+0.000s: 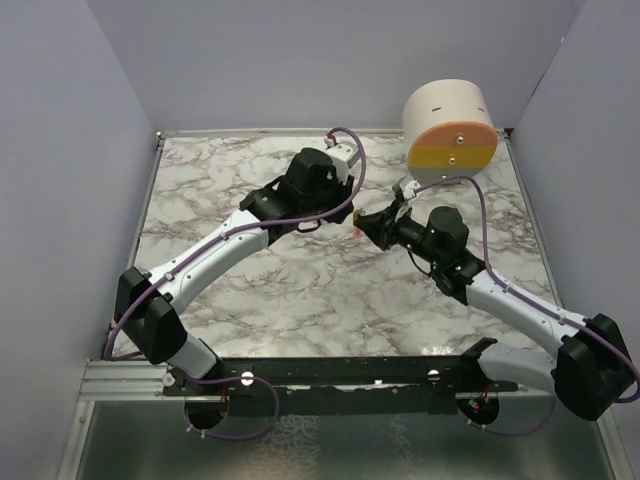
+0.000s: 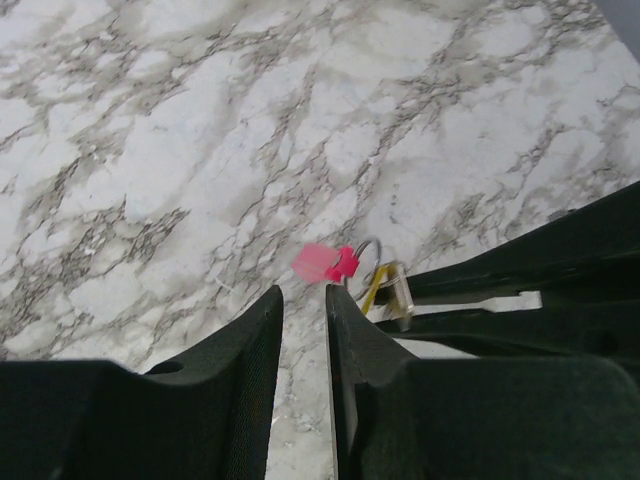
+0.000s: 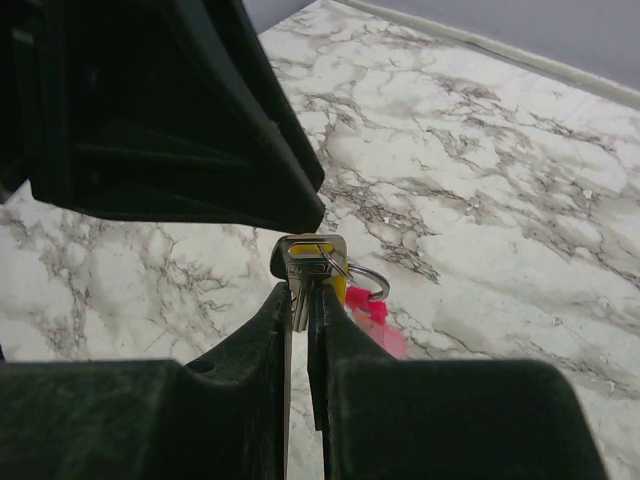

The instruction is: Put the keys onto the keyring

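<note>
Mid-frame, the right gripper [image 3: 299, 300] pinches the small yellow-headed metal key [image 3: 325, 258], likely steadying its thin wire keyring [image 3: 372, 268]; the left gripper [image 2: 303, 300] gapes empty.

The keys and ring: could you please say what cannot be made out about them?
- Right wrist view: small yellow-headed metal key, blade end hidden between jaws of right gripper.
- Left wrist view: elongated pink key blurred; whether it sits on the thin metal ring is unclear.
- Top view: left gripper and right gripper cover all but a pink and a yellow speck.
</note>
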{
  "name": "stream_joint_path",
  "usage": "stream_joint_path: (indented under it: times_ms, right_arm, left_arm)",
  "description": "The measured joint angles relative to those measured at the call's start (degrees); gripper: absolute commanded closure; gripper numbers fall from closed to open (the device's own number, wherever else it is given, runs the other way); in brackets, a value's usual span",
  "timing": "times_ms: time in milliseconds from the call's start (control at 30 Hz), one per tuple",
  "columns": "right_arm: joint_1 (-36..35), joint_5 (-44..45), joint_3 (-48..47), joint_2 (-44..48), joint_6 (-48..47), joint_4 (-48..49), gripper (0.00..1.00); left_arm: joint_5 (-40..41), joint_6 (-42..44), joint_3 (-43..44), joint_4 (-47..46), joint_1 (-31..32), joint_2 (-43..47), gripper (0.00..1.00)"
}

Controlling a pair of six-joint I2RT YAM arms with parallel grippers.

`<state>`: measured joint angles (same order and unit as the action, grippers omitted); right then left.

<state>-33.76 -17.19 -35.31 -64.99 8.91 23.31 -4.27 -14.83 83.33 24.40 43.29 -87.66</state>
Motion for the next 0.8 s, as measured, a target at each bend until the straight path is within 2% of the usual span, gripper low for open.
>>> stream_joint_path:
  times_ms: [133,467,800]
  right_arm:
    - [0.0,1.11,-4.11,-0.02,3.23,-6.64,0.99]
    - [0.0,1.22,-7.96,-1.7,14.14,-12.7,0.99]
    - [0.02,0.63,-9.73,-8.04,32.13,-6.16,0.99]
  left_arm:
    - [1.44,-0.94,-6.29,-2.47,-1.33,3.15,0.73]
    - [3.04,-1.62,-17.62,-9.94,-2.14,15.06,0.73]
    - [5.62,-3.02,-26.27,-14.49,-2.14,24.3,0.73]
